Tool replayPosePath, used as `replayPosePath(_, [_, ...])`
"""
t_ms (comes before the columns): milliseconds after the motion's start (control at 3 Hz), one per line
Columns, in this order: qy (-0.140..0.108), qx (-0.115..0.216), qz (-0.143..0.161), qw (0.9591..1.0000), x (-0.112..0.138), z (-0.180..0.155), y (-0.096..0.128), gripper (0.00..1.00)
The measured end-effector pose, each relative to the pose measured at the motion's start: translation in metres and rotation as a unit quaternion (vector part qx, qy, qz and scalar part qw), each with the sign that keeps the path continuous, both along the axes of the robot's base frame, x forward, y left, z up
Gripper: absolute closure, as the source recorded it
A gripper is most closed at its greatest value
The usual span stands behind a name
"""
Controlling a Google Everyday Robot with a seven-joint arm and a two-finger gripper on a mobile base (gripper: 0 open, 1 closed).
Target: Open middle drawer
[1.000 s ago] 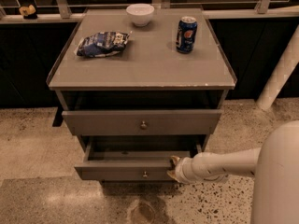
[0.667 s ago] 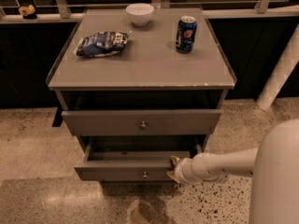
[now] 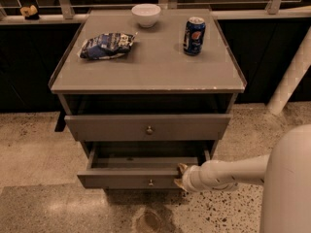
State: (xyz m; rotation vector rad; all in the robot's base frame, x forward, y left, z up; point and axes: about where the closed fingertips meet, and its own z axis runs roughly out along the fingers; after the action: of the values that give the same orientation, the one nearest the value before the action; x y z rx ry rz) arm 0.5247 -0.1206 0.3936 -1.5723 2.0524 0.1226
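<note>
The grey cabinet shows two drawer fronts, each with a small round knob. The upper front (image 3: 148, 127) stands slightly out under the top. Below it, the middle drawer (image 3: 131, 179) is pulled out farther, and its inside shows dark and empty. My gripper (image 3: 181, 176) is at the right end of the middle drawer's front, touching its top edge, with my white arm (image 3: 228, 174) reaching in from the right. Any drawer lower down is hidden.
On the cabinet top (image 3: 155, 62) lie a blue snack bag (image 3: 106, 45), a white bowl (image 3: 146, 14) and a blue soda can (image 3: 194, 35). A white post (image 3: 291, 76) stands to the right. My white body (image 3: 289, 183) fills the lower right corner. The floor is speckled stone.
</note>
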Motion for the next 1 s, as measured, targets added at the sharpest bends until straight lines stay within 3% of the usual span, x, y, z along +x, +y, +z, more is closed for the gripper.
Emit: replayPosePath(1000, [0.001,0.000,0.006,1.0000,-0.0073,0.0035,0.0016,1.00])
